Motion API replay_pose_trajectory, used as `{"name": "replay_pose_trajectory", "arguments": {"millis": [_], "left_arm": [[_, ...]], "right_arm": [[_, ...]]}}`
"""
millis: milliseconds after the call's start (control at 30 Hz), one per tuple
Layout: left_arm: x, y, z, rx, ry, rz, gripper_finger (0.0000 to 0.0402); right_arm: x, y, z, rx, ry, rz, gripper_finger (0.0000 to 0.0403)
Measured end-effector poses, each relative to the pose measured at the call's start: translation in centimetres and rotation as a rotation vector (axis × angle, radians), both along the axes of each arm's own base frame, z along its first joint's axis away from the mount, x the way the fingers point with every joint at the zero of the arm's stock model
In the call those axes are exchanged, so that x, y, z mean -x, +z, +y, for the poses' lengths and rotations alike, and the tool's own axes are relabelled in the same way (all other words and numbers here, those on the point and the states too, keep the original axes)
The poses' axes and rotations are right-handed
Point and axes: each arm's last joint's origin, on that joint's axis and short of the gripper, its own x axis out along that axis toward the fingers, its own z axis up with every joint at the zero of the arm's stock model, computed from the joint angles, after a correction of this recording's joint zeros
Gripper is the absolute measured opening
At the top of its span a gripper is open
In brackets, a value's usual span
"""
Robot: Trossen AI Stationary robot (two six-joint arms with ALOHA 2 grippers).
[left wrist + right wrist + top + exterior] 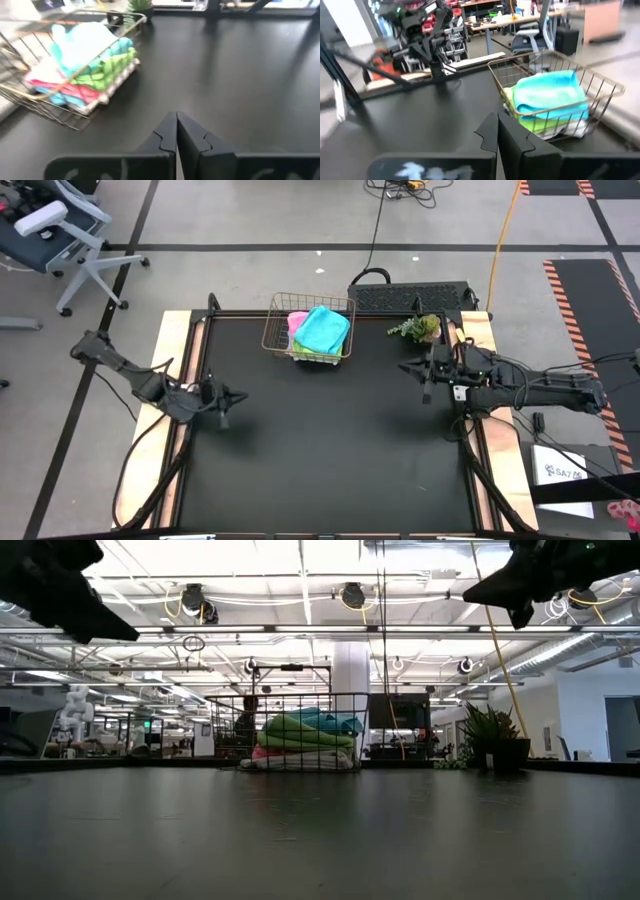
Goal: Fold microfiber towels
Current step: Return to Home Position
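Overhead, the microfiber towels (312,335) lie stacked in the wire basket (274,330) at upper centre of the black worktop (330,450). The cyan towel (324,329) is on top, skewed against the basket sides, one corner toward upper right. A pink towel (296,321) shows at its left edge; the lower layers are covered. The left gripper (222,400) hangs over the worktop at centre left and the right gripper (425,376) at centre right, both well apart from the basket. A plant (419,328) stands right of the basket, and an office chair (55,230) is on the floor at upper left.

At worktop level, the stack lies flat with its long axis across the frame. The green towel (300,733) sits under the cyan, with pink lower left and a white-grey towel (300,763) at the bottom, all barred by the basket wires. Both arms are cut off at the top corners.

From the left wrist, that gripper's fingers (165,137) are pressed together and hold nothing. The basket sits upper left, partly cropped, with a second cyan towel (56,98) edging out under the pink.

From the right wrist, its fingers (490,132) likewise meet, empty. The basket is at right and the left arm (422,30) is blurred at upper left.
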Motion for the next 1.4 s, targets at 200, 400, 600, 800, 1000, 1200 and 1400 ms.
{"name": "replay_pose_trajectory", "arguments": {"millis": [200,400,600,800,1000,1200,1400], "left_arm": [[-0.7,-0.3,1.5,-0.074,0.106,0.016,0.0009],[-2.0,-2.2,3.1,-0.111,0.110,-0.085,0.0003],[-2.4,-1.9,4.5,-0.220,0.142,-0.308,0.0010],[-2.4,-2.0,5.4,-0.227,0.206,-0.293,0.0004],[-2.4,-2.6,5.4,-0.164,0.160,-0.256,0.0011],[-2.4,-2.6,5.2,-0.175,0.097,-0.250,0.0008],[-2.3,-2.8,5.3,-0.194,0.107,-0.220,0.0012]], "right_arm": [[0.0,0.2,-0.2,0.193,0.027,0.025,0.0000],[0.0,0.7,-1.0,0.317,0.083,0.001,0.0000],[0.2,0.9,-2.6,0.314,0.116,-0.030,0.0000],[0.2,0.0,-4.9,0.208,0.105,0.020,0.0000],[-0.1,-0.4,-5.3,0.172,0.109,0.038,0.0000],[-0.7,-0.3,-3.7,0.183,0.228,0.026,0.0000],[0.3,-0.7,-2.1,0.179,0.275,0.079,0.0000]]}}
